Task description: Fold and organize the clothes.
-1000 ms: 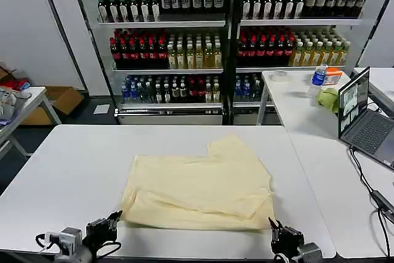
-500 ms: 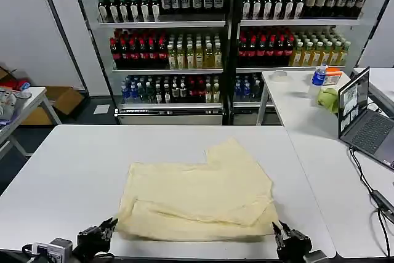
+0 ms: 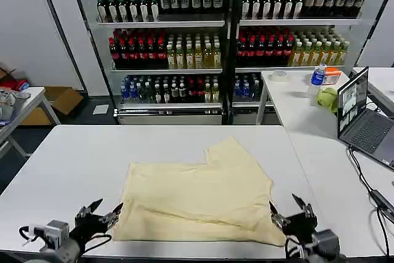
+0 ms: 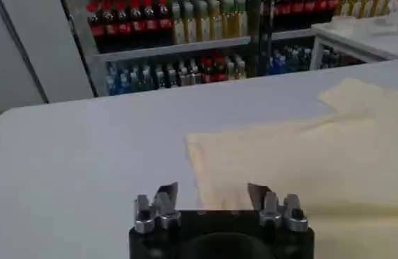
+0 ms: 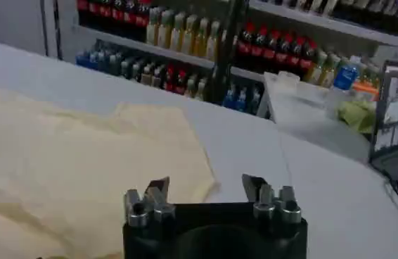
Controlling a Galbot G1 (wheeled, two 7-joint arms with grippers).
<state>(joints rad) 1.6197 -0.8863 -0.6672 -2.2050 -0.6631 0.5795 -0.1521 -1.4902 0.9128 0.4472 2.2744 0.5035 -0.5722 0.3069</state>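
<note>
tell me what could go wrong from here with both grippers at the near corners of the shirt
1. The shirt lies in loose overlapping layers, so a gripper may pinch only the top layer and pull the fold apart.
2. The left gripper and right gripper are both open at opposite near corners; an uneven lift could skew the fold.
3. The near hem sits close to the table edge, so a drag could slide it off.

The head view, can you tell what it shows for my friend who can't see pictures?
A pale yellow garment lies partly folded on a white table. The left gripper and right gripper hover open at its near corners. Shelves of drink bottles stand behind.
</note>
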